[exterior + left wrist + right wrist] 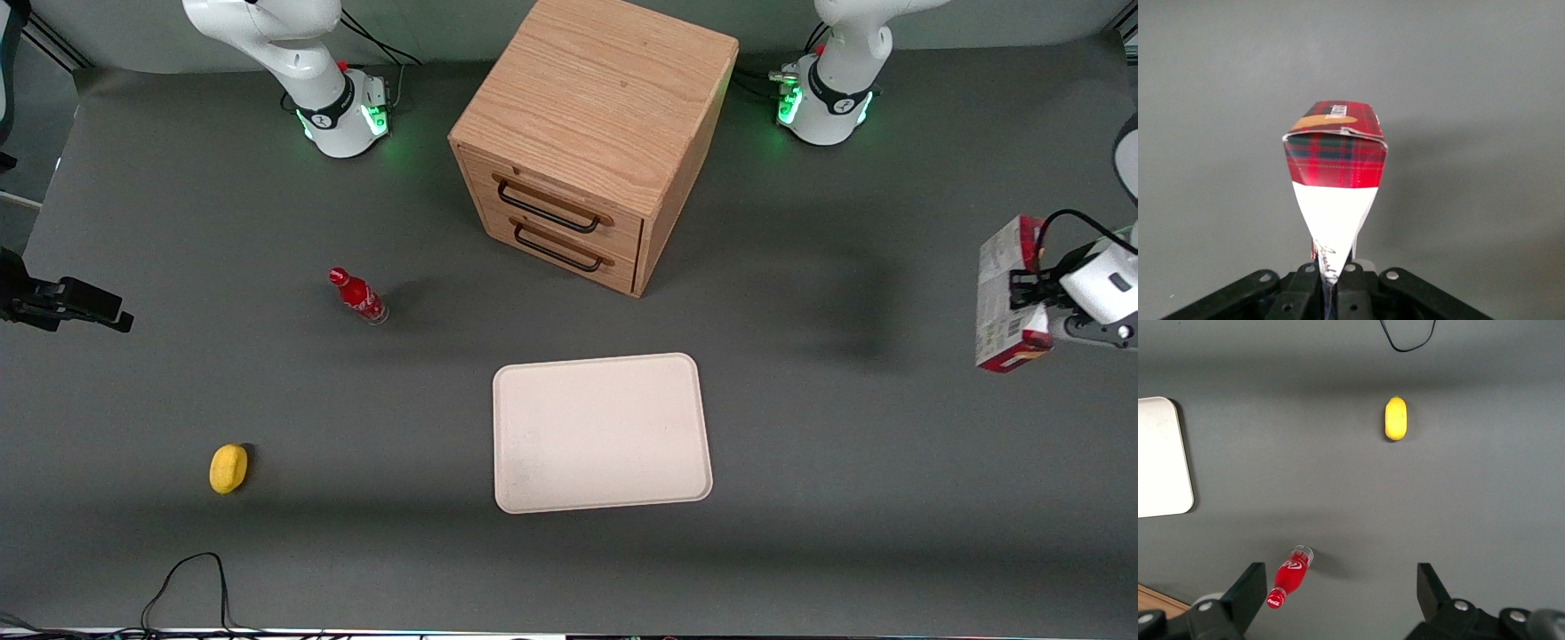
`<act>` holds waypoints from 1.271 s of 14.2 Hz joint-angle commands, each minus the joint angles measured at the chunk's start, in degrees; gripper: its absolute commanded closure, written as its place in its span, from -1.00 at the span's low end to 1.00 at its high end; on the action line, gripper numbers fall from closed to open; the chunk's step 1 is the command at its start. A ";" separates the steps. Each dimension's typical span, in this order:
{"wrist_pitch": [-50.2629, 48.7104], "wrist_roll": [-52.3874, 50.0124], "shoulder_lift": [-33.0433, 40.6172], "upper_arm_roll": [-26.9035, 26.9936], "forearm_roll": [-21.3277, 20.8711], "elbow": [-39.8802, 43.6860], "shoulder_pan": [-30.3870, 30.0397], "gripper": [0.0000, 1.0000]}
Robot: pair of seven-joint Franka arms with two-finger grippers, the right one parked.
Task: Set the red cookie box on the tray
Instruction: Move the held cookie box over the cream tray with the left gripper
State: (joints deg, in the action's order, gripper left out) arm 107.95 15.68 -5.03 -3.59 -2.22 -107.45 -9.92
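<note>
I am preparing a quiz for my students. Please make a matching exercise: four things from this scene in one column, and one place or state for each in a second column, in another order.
Things:
1. red cookie box
2. tray
3. small red bottle
4. yellow object

Places or states:
A. lies flat with nothing on it, in front of the wooden drawer chest
B. held in the gripper, above the table, at the working arm's end
C. nearer to the front camera than the red bottle, toward the parked arm's end
D. stands on the table, between the yellow object and the chest

Pairs: 1-B, 2-A, 3-D, 4-C
</note>
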 commanded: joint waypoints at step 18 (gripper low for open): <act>0.66 -49.52 -44.70 -0.90 2.31 45.31 34.17 1.00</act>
State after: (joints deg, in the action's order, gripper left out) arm 106.88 -32.70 -45.58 -7.51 0.66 -66.54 21.94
